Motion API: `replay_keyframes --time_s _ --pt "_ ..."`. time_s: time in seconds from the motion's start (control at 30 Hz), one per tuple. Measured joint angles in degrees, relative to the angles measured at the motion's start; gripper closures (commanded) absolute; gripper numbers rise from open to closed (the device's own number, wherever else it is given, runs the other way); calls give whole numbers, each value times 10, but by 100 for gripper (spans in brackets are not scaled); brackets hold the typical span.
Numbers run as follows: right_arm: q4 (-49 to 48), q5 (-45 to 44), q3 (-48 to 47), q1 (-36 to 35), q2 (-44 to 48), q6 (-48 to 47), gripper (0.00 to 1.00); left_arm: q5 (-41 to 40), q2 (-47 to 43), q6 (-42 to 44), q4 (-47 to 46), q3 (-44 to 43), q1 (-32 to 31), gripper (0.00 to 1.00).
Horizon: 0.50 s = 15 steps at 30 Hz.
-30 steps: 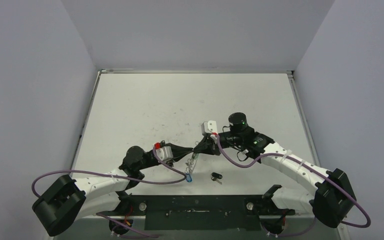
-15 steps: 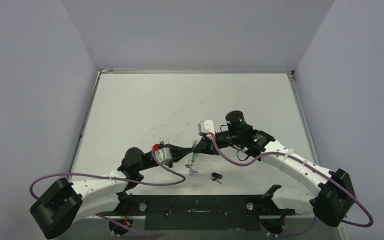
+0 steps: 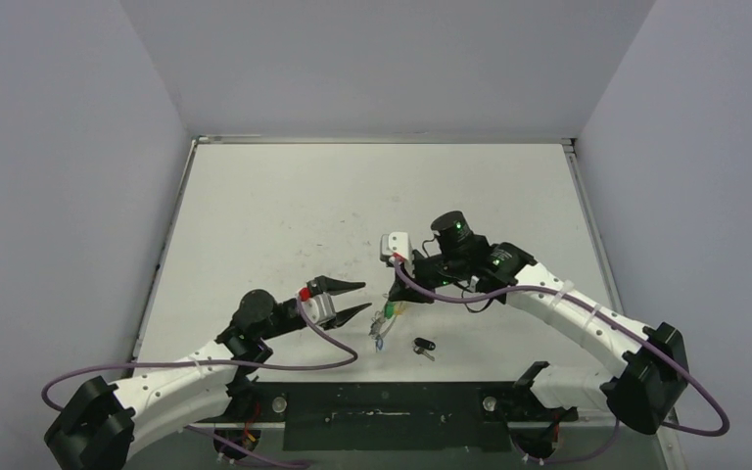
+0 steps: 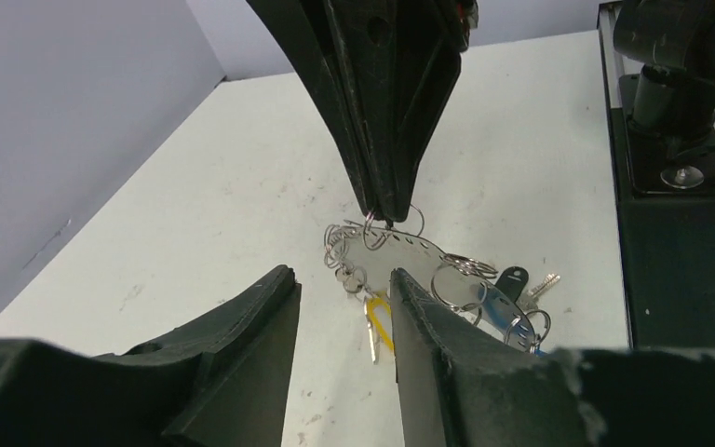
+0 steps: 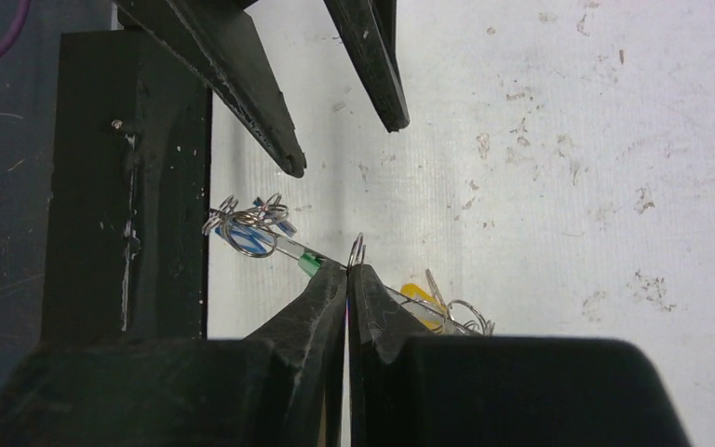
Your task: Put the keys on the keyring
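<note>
My right gripper (image 3: 393,291) is shut on a small ring of the silvery keyring (image 3: 384,316) and holds the bunch well above the table. In the right wrist view the shut gripper (image 5: 347,268) pinches that ring (image 5: 357,250). A green key (image 5: 311,264) and a blue key (image 5: 253,238) hang to its left, a yellow key (image 5: 416,295) to its right. My left gripper (image 3: 363,296) is open and empty, just left of the bunch. Its wrist view shows the keyring (image 4: 400,247), the yellow key (image 4: 377,321) and the blue key (image 4: 496,304) beyond the open gripper (image 4: 343,276). A black key (image 3: 422,345) lies loose on the table.
The black base rail (image 3: 392,401) runs along the near table edge, close to the hanging bunch; it also shows in the right wrist view (image 5: 121,186). Purple cables (image 3: 470,299) loop off both arms. Grey walls enclose the white table (image 3: 352,196).
My left gripper has let go of the keyring and opened, but has barely moved. My right gripper has shifted a little left, still holding the bunch.
</note>
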State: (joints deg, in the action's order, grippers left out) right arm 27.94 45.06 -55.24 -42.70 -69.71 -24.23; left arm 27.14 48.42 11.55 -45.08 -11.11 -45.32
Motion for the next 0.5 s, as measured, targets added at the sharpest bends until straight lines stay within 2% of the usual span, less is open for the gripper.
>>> replay_keyframes --time_s 0.3,0.5 --pt "118 -43 -116 -20 -71 -10 100 1 -21 47 158 -50 0 58" --pt "199 -67 -183 -36 -136 -23 100 3 -9 67 205 -70 0 59"
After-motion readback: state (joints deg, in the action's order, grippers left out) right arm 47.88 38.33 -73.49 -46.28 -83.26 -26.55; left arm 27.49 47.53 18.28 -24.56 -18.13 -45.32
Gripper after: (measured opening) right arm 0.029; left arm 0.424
